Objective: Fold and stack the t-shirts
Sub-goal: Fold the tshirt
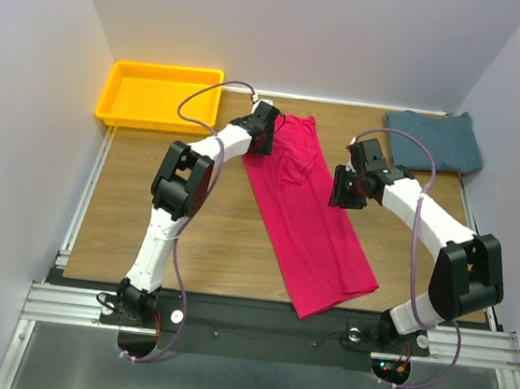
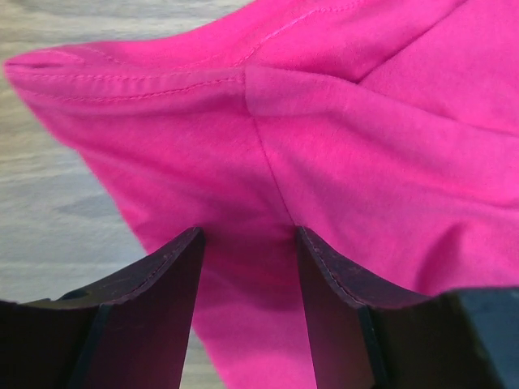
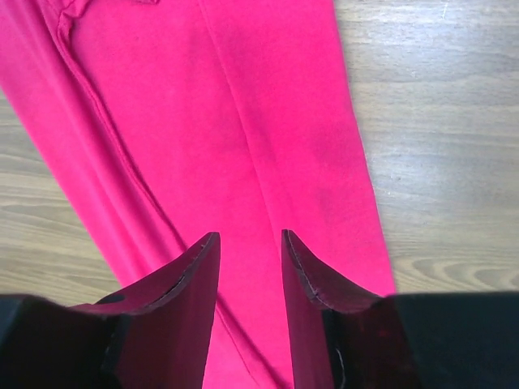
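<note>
Left jaws: parted, straddling the pink shirt (image 2: 365,146) by a stitched hem at its far end. Right jaws: parted too, gripping nothing, over the shirt's right edge. You have the shirt lying as a long narrow strip slanting across the desk (image 1: 227,238). Teal shirt (image 1: 435,141) sits folded in the far right corner, well apart. Yellow tray (image 1: 166,67) is far left.
</note>
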`<state>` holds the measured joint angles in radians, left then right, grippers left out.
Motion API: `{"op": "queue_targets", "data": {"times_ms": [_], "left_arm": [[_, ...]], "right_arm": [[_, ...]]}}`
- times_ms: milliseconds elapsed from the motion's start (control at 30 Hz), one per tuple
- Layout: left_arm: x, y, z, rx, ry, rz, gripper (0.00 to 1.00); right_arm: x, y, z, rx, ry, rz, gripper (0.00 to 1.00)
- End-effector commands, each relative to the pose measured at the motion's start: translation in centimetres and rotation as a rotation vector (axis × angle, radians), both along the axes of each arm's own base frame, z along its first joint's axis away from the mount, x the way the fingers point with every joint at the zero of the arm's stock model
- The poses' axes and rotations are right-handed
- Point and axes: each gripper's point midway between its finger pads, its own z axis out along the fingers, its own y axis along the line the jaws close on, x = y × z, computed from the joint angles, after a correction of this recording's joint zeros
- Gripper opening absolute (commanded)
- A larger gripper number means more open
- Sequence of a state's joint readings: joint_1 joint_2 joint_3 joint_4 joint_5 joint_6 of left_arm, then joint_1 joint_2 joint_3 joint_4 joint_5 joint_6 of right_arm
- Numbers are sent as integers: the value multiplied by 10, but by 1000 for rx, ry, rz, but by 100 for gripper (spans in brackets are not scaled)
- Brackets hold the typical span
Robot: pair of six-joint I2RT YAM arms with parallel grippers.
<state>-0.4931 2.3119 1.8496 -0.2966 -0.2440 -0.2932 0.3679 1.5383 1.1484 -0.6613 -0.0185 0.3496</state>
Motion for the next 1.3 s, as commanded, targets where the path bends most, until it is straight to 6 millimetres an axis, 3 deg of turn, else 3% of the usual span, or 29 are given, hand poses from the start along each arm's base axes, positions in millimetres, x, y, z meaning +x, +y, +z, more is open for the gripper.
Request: {"op": "queue_targets", "data": {"times_ms": [0, 100, 167, 200, 267, 300, 333, 467, 500, 567, 600, 667, 700, 733, 767, 800, 833, 867, 900, 933, 1000, 1033, 1067, 1100, 1133, 1167, 1267], "left_arm": [[21, 8, 19, 3, -38, 23, 60], [32, 15, -2, 20, 0, 29, 60], [40, 17, -8, 19, 15, 30, 60], [48, 14, 1, -1, 4, 21, 60], [56, 17, -16, -17, 27, 17, 60], [63, 8, -10, -66, 17, -11, 61], [67, 13, -18, -88, 27, -10, 61], [84, 4, -11, -251, -1, -32, 63], [96, 8, -2, -295, -40, -29, 69], [107, -2, 23, -390, -101, -72, 78], [106, -4, 29, -419, -108, -94, 84], [110, -9, 70, -446, -193, -134, 87], [106, -11, 77, -450, -201, -150, 90], [100, -18, 89, -456, -216, -178, 92], [95, -20, 123, -456, -271, -206, 94], [87, -21, 125, -450, -270, -216, 95], [75, -26, 160, -454, -320, -234, 95], [67, -28, 170, -454, -333, -237, 96], [55, -28, 162, -452, -305, -230, 96], [45, -28, 171, -454, -310, -220, 96], [10, -32, 184, -472, -291, -204, 96], [-8, -30, 209, -490, -318, -203, 94], [-26, -38, 209, -495, -300, -207, 93], [-48, -35, 181, -485, -214, -166, 88], [-65, -30, 193, -476, -228, -143, 85], [-90, -37, 181, -455, -170, -152, 83], [-149, -28, 143, -373, -43, -100, 77]], "right_arm": [[2, 1, 14, 25, -53, -19, 43], [0, 0, 14, 25, -54, -27, 44], [0, 0, 13, 26, -51, -31, 44], [-1, 0, 11, 25, -45, -35, 45], [-2, -1, 9, 26, -37, -40, 46], [-2, 0, 7, 26, -31, -43, 47], [-2, 0, 6, 25, -29, -43, 47], [0, 3, 2, 34, -18, -39, 47], [0, 4, 2, 39, -15, -37, 48], [1, 9, 2, 60, -10, -23, 47], [-1, 13, 2, 76, -3, -4, 47], [-5, 17, -2, 90, 14, 13, 47], [-7, 18, -4, 99, 24, 21, 47], [-10, 21, -7, 106, 35, 32, 47], [-14, 24, -10, 116, 50, 46, 46], [-20, 24, -17, 114, 72, 46, 46], [-23, 24, -20, 111, 81, 50, 45], [-26, 26, -23, 110, 90, 55, 43], [-29, 26, -24, 112, 97, 55, 43], [-35, 26, -28, 109, 111, 53, 42], [-44, 25, -30, 114, 120, 51, 41], [-48, 24, -30, 115, 121, 49, 40], [-51, 23, -30, 117, 123, 49, 37], [-53, 22, -30, 119, 123, 47, 36], [-59, 19, -31, 117, 129, 36, 36], [-62, 18, -32, 115, 130, 28, 36], [-73, 9, -35, 102, 138, -5, 35]]}}
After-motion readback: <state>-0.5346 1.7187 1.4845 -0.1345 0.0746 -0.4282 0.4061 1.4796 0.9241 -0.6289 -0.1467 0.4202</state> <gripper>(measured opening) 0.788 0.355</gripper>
